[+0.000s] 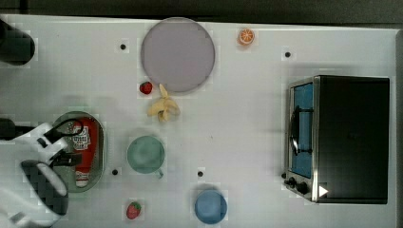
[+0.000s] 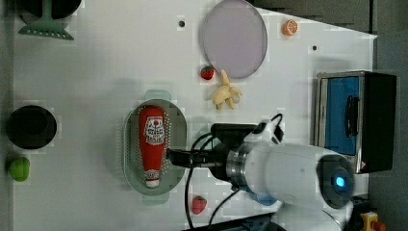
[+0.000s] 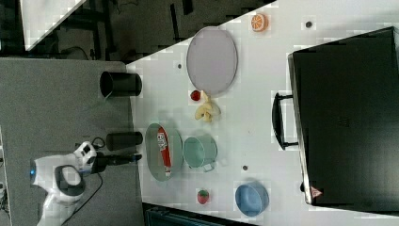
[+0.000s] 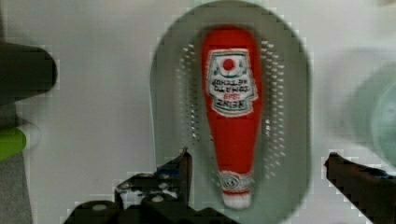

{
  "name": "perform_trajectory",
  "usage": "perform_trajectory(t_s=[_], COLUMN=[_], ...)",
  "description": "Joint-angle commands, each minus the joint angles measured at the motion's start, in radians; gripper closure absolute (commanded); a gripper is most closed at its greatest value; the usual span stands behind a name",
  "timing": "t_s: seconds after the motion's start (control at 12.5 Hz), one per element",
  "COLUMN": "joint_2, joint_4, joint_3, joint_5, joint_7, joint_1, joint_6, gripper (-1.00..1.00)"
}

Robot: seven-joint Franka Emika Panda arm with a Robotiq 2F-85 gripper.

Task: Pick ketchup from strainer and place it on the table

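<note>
Wrist view is showing the ketchup [image 4: 232, 116] lying in the strainer [image 4: 289, 93], wide-open empty fingers [image 4: 187, 168] straddling its cap end, so grasping, lifting and placing are remaining.

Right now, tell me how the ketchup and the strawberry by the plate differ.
The ketchup is a long bottle lying flat inside the strainer; the strawberry is a small rounded fruit sitting on the bare table next to the plate. The ketchup carries a white label and white cap; the strawberry is plain red with a bit of green. The ketchup is far bigger. Both are red.
</note>
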Motion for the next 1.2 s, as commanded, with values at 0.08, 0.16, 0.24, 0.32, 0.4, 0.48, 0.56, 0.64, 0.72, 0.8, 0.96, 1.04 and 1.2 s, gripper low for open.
perform_trajectory(t_s=[0.08, 0.16, 0.24, 0.32, 0.4, 0.48, 0.56, 0.64, 0.72, 0.8, 0.96, 1.04, 1.2], joint_2=[0.056, 0.085, 0.117, 0.150, 0.183, 0.214, 0.244, 0.271, 0.295, 0.317, 0.357, 0.376, 0.418], joint_4=[-0.061, -0.073, -0.078, -0.078, -0.078, -0.077, -0.075, -0.072, -0.069, -0.067, -0.056, -0.044, -0.012], joint_3=[0.000, 0.000, 0.000, 0.000, -0.001, -0.003, -0.008, -0.016, -0.027, -0.038, -0.067, -0.083, -0.118], joint_5=[-0.066, -0.087, -0.108, -0.129, -0.147, -0.161, -0.179, -0.204, -0.230, -0.254, -0.296, -0.311, -0.325], joint_7=[0.040, 0.061, 0.089, 0.113, 0.134, 0.152, 0.170, 0.180, 0.189, 0.193, 0.195, 0.196, 0.196], joint_1=[-0.013, -0.013, -0.012, -0.009, -0.007, -0.005, -0.002, 0.003, 0.007, 0.013, 0.028, 0.040, 0.071], joint_6=[0.127, 0.168, 0.201, 0.225, 0.243, 0.254, 0.259, 0.270, 0.288, 0.308, 0.331, 0.332, 0.334], gripper=[-1.00, -1.00, -1.00, -1.00, -1.00, -1.00, -1.00, -1.00, -1.00, -1.00, -1.00, -1.00, -0.67])
